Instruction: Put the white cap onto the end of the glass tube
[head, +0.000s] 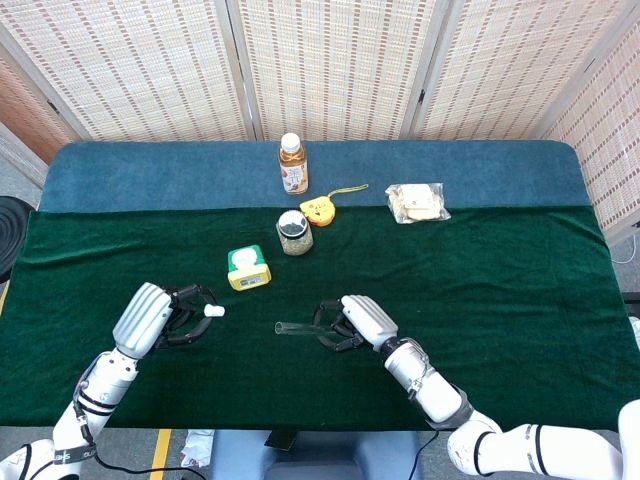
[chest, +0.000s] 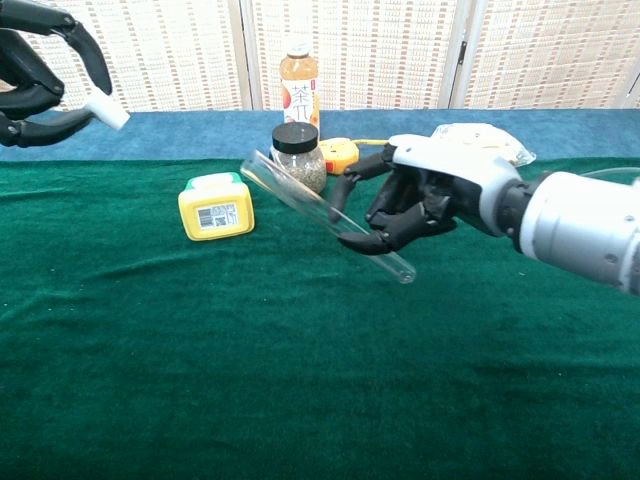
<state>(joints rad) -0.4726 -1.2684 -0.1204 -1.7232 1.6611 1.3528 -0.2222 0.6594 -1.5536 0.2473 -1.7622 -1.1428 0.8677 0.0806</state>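
Left robot hand (chest: 40, 75) cropped by the chest view's left edge; bottle (chest: 300, 78) label print unreadable

Behind my surface (head: 520, 300), draped in dark green cloth with a blue strip (head: 150, 170) along the far edge, stood woven bamboo screens (head: 330, 60) in pale frames. Grey floor (head: 15, 165) showed at left.

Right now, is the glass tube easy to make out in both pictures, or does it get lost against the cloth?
Head view: the glass tube is a faint pale streak on the dark green cloth, thin and easily missed. Chest view: the tube shows clearly, its edges catching light beside the right hand; lighting is even, without harsh shadows or glare.
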